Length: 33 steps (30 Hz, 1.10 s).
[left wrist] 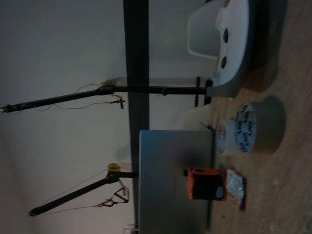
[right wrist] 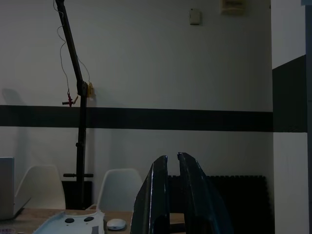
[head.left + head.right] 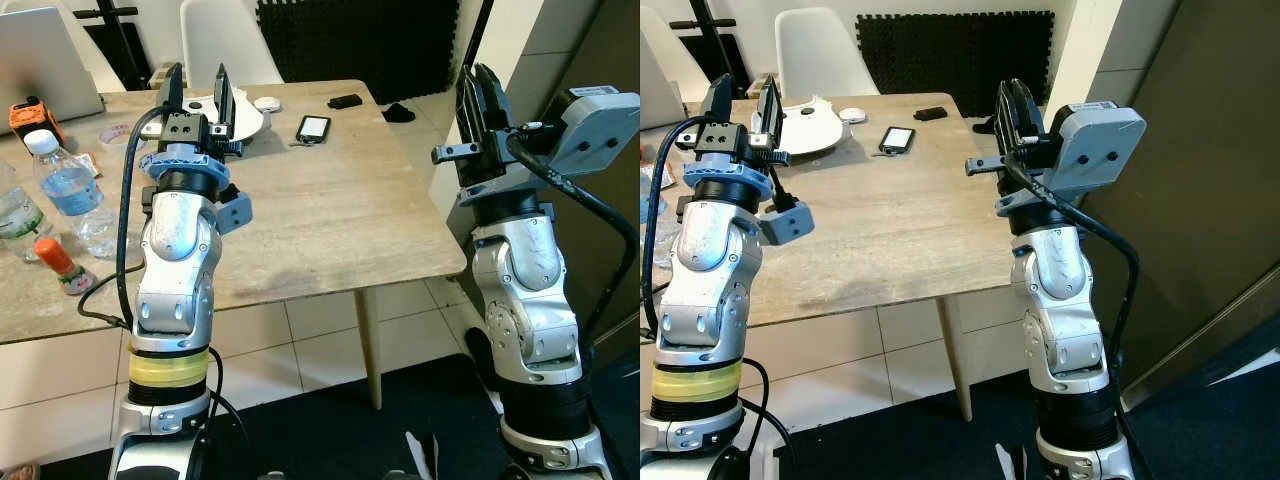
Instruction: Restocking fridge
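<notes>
A clear water bottle [image 3: 66, 190] with a white cap stands at the left end of the wooden table [image 3: 330, 210]. A second bottle [image 3: 14, 215] is cut off by the picture's edge beside it. A small orange-capped item [image 3: 58, 262] lies near the table's front edge. My left gripper [image 3: 197, 76] is raised above the table, pointing up, open and holding nothing, to the right of the bottles. My right gripper [image 3: 478, 76] is held up just off the table's right edge, its fingers [image 2: 158, 195] slightly open with nothing between them.
On the table lie a phone [image 3: 313, 128], a small black object [image 3: 345, 101], a white device [image 3: 248, 118], an orange gadget [image 3: 28, 115] and a laptop [image 3: 40, 60]. White chairs [image 3: 225, 35] stand behind. A dark panel [image 3: 1200, 200] rises on the right.
</notes>
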Motion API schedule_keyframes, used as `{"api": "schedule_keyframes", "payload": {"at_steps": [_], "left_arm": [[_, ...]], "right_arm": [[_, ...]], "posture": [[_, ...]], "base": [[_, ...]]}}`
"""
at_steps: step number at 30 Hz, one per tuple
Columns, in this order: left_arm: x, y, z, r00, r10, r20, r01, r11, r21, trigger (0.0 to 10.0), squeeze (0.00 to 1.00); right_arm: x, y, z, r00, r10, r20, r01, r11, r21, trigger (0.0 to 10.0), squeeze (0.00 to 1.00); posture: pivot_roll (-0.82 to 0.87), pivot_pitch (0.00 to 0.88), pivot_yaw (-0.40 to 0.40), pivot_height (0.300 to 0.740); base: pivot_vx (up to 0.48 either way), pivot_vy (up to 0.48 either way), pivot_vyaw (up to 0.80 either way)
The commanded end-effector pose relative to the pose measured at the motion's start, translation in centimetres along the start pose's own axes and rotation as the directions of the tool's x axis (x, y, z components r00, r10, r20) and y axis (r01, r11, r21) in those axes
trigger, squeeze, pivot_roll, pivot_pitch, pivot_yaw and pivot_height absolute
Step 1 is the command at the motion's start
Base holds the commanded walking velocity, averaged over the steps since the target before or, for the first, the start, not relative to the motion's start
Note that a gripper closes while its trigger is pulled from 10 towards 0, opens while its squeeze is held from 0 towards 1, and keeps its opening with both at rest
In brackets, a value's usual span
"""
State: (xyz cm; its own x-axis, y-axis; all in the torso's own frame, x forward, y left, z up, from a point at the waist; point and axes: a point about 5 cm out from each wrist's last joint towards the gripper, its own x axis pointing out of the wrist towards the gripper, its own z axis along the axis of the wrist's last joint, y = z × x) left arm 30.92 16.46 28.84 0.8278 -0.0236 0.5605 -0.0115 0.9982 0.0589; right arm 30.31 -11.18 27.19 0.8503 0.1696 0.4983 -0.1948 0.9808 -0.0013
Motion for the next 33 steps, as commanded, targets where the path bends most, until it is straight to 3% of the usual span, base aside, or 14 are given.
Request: {"api": "schedule_keyframes", "payload": {"at_steps": [1, 27, 33], "left_arm": [[-0.2, -0.3, -0.4, 1.0, -0.01, -0.015, 0.01, 1.0, 0.014, 10.0, 0.0], [-0.4, -0.3, -0.6, 1.0, -0.005, -0.023, 0.006, 1.0, 0.016, 10.0, 0.0], [-0.8, -0.1, -2.3, 0.994, 0.002, -0.108, -0.001, 1.0, 0.012, 10.0, 0.0]], "right_arm": [[-0.1, -0.4, -0.6, 0.999, -0.02, -0.031, 0.02, 1.0, -0.008, 10.0, 0.0], [-0.1, -0.4, -0.7, 0.999, -0.022, -0.036, 0.022, 1.0, -0.014, 10.0, 0.0], [-0.1, -0.4, -0.7, 0.999, -0.021, -0.037, 0.021, 1.0, -0.014, 10.0, 0.0]], "posture": [[0.03, 0.017, -0.035, 0.74], [0.03, 0.02, -0.039, 0.74], [0.03, 0.024, -0.04, 0.74]], "base": [[0.0, 0.0, 0.0], [0.0, 0.0, 0.0], [0.0, 0.0, 0.0]]}}
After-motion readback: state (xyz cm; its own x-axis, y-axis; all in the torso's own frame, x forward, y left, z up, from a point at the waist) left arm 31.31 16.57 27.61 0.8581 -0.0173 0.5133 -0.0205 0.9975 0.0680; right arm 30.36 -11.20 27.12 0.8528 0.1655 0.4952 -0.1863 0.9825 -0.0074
